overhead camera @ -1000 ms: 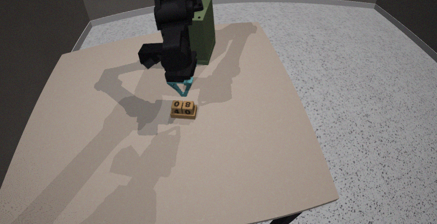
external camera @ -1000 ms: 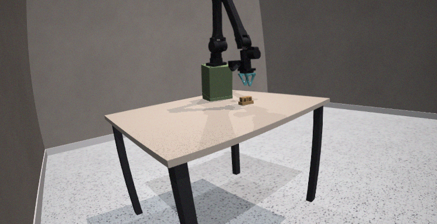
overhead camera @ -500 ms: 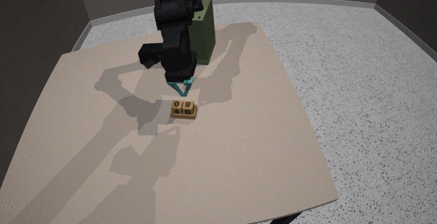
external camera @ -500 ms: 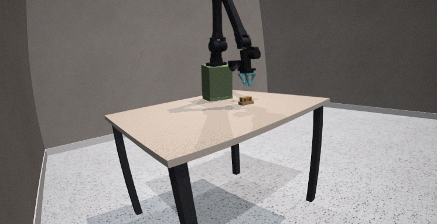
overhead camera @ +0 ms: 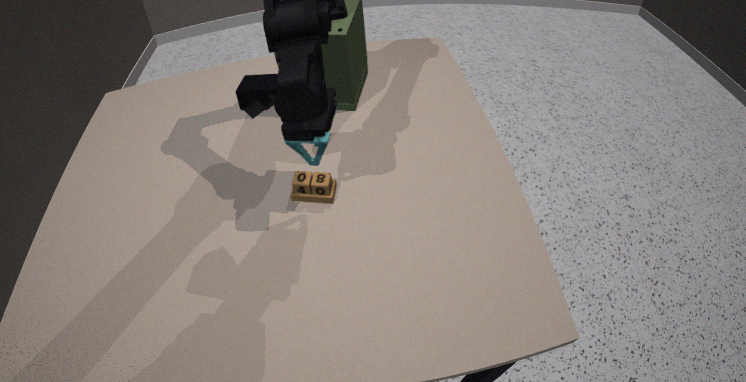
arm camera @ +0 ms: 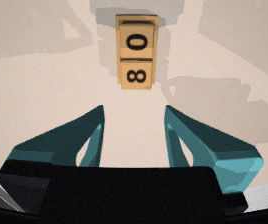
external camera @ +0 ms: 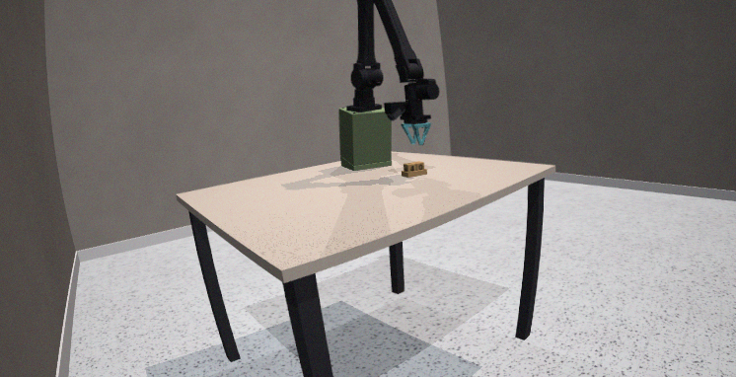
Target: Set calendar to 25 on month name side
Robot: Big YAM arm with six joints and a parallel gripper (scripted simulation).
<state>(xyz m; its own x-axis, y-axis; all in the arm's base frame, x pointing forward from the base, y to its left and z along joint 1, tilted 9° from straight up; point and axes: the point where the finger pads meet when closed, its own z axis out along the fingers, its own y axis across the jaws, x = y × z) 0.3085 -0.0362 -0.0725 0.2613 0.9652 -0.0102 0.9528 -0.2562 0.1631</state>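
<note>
Gripper (arm camera: 134,137) of mine half open, empty, hovering above table (overhead camera: 417,275) behind tray (overhead camera: 313,197), top view alone shows cubes' (overhead camera: 312,181) front digits 4 0, wrist view only 0 8 on top

Bare test room; grey walls (external camera: 205,65), speckled floor (external camera: 618,271), lone table (external camera: 319,219).

The teal-fingered parallel gripper (external camera: 415,137) hangs above the beige table top (overhead camera: 365,275), empty and part open. Below and just ahead of its fingertips, a small wooden tray (overhead camera: 313,197) rests on the table, holding two wooden number cubes (overhead camera: 312,182) side by side. Behind the gripper, the green box pedestal (external camera: 364,140) stands on the table, carrying the black arm (external camera: 396,29).
</note>
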